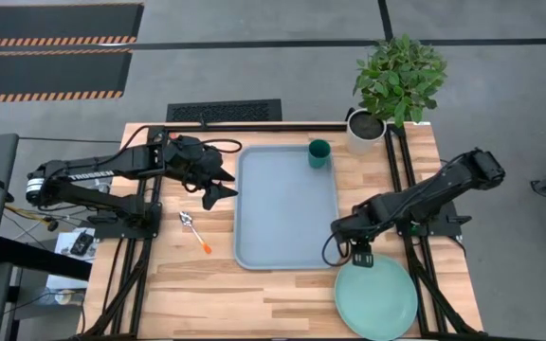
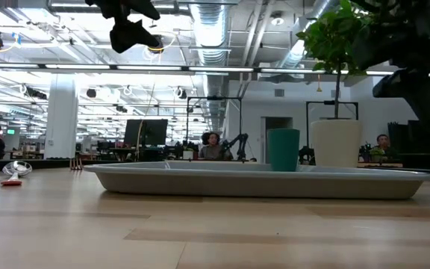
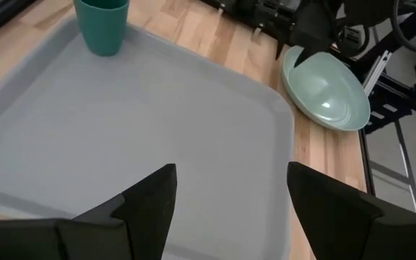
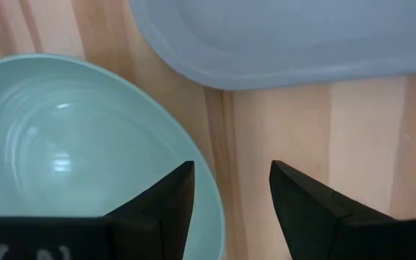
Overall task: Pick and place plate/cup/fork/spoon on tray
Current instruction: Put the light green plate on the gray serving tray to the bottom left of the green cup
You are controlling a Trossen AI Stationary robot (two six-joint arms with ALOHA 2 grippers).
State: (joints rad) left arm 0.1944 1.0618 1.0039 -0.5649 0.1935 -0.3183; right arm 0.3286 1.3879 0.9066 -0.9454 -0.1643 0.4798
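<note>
Wooden table bearing tray, plate, spoon, plant pot

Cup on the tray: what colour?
Dark green cup; the left wrist view shows it best.

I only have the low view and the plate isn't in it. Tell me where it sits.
Observer: The plate lies on the table, off the tray, just past its corner on the right arm's side.
Operator: Give me the right gripper's position.
Observer: The right gripper is open above the plate's edge nearest the tray.
Operator: Report the left one.
Observer: The left gripper is open, at the tray's opposite long side.
</note>
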